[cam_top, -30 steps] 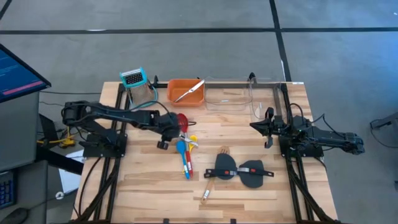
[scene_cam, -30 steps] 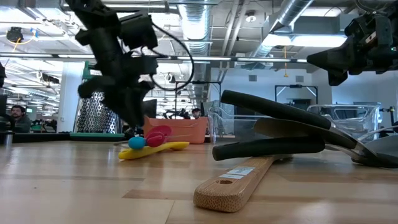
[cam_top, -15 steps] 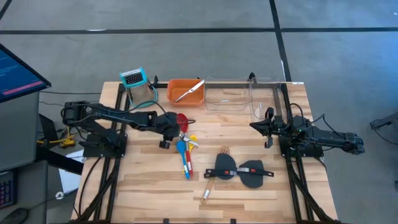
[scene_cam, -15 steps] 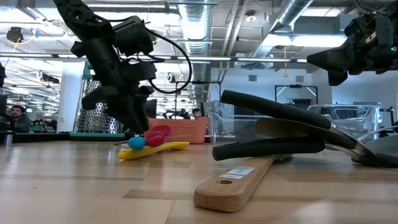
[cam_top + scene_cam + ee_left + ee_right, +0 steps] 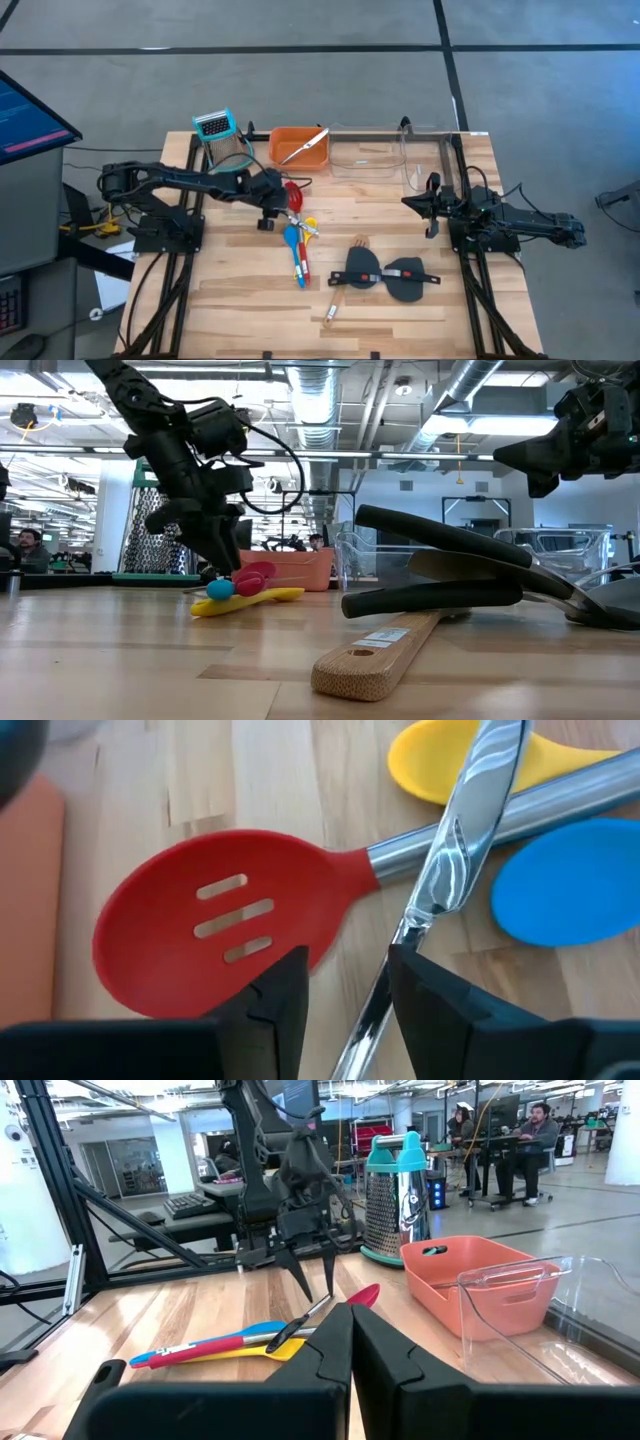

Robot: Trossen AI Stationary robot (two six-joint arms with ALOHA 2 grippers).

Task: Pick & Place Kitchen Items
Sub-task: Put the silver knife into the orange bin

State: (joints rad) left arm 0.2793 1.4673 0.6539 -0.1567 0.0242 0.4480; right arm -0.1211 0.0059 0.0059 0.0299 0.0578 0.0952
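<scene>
At centre-left of the high view, the left gripper [image 5: 283,208], jaws part-open astride the silver metal knife [image 5: 452,870] crossing the red slotted spoon [image 5: 215,930], risks dragging the spoon; the right gripper [image 5: 432,205] waits shut.

- Red slotted spoon [image 5: 292,191], blue spoon [image 5: 291,239] and yellow spoon [image 5: 309,224] lie crossed mid-table.
- Two black spatulas [image 5: 385,276] overlap a wooden spatula [image 5: 345,283] nearer the front edge.
- A silver knife lies in the tray.

Red slotted spoon [image 5: 215,935] — blue spoon [image 5: 570,880], yellow spoon [image 5: 450,765] — orange tray [image 5: 297,146].
</scene>
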